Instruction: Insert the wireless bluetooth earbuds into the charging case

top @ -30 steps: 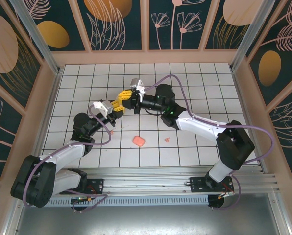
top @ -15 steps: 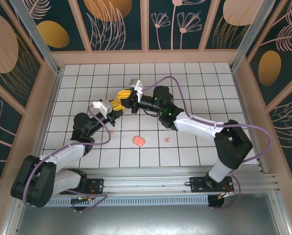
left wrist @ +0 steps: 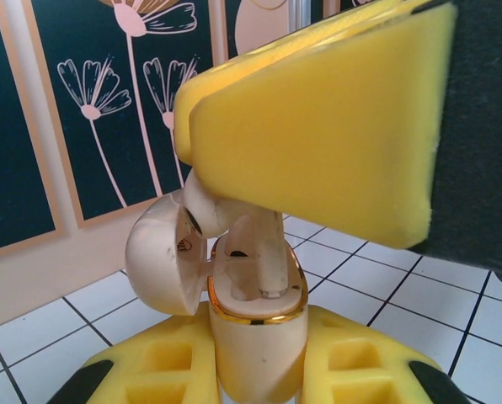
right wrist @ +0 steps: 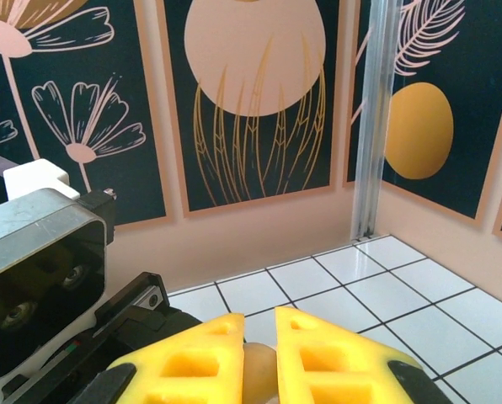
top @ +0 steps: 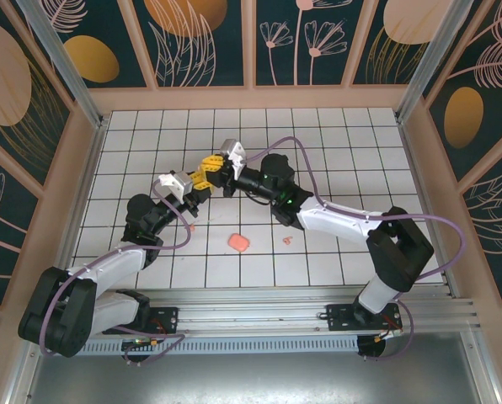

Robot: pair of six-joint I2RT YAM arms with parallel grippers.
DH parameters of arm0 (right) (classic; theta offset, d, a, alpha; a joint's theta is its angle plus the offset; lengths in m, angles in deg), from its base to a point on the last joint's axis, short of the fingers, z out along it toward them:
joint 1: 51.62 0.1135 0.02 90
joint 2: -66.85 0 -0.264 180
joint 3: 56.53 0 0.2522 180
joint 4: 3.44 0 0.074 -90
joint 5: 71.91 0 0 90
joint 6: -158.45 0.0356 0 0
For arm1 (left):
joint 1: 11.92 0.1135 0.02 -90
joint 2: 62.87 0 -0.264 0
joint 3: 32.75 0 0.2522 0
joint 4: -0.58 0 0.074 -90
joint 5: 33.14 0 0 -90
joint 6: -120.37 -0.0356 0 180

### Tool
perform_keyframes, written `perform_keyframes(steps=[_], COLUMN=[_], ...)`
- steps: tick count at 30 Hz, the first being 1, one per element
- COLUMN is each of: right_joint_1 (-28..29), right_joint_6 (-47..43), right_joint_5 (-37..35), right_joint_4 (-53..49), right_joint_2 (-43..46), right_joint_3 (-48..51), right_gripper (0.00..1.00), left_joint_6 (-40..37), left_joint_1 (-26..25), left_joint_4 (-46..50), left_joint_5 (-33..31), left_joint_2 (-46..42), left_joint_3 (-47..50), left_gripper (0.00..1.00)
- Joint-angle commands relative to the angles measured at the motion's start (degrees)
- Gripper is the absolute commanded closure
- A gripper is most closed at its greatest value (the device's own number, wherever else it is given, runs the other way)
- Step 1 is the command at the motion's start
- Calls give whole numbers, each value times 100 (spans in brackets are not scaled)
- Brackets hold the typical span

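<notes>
Top external view: the left gripper [top: 198,180] and right gripper [top: 213,166] meet tip to tip above the middle of the tiled table [top: 360,151]. A small pink scrap lies loose on the tiles nearer the arm bases, just right of a salmon-pink piece [top: 239,242] and well apart from both grippers.

In the left wrist view, the left gripper is pinching the charging case [left wrist: 255,332] low on its body and holding it upright. The lid [left wrist: 160,265] is swung open to the left. An earbud [left wrist: 264,252] stands stem-down in the gold-rimmed opening. Its head shows below the right gripper's yellow fingers [left wrist: 318,143], and it is not yet fully seated.

In the right wrist view, the right gripper is pressed onto that cream earbud, which shows between its fingers.
</notes>
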Motion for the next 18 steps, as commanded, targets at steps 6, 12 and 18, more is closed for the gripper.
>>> perform_keyframes(steps=[6, 12, 18], right_joint_1=[268, 352, 360], right_joint_6=[-61, 141, 215], right_joint_5=[-680, -1139, -1204], right_joint_4=[-115, -22, 190], right_joint_2=[114, 149, 135], right_joint_3=[397, 529, 518], right_gripper=[86, 86, 86], left_joint_6=[131, 135, 70], left_joint_1=[-31, -36, -34], left_joint_4=[-557, -608, -569], left_joint_5=[-337, -446, -443], left_joint_2=[-240, -279, -279], left_joint_3=[-21, -12, 10], left_gripper=[98, 99, 99])
